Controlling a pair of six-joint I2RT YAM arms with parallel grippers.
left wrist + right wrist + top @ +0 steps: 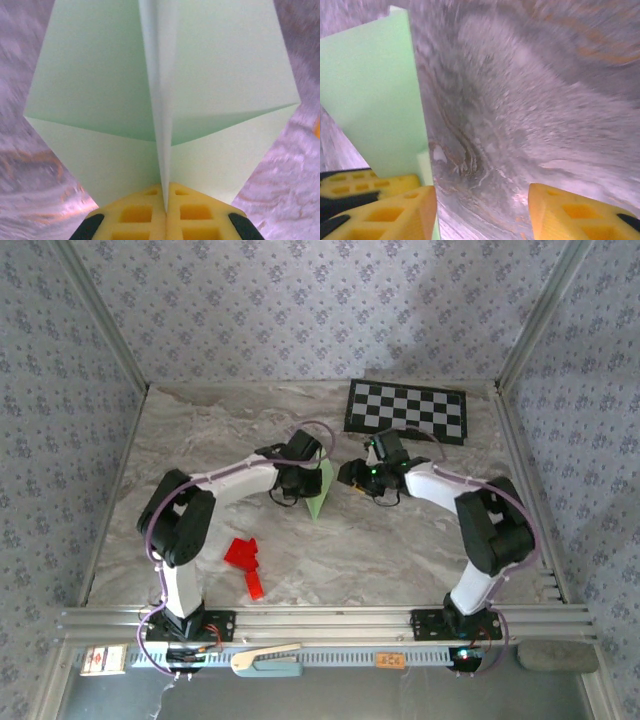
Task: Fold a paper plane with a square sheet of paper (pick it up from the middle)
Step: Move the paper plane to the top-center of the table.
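Paper plane (100, 85), pale green, centre-creased

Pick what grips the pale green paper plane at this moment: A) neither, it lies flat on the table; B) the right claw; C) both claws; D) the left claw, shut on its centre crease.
D: the left claw is pinched shut on the centre crease of the paper plane, while the right claw stands open beside it.

paper plane (95, 75) — matt paper | table (200, 440) — smooth marbled | left fingers (135, 215) — matt foam-like
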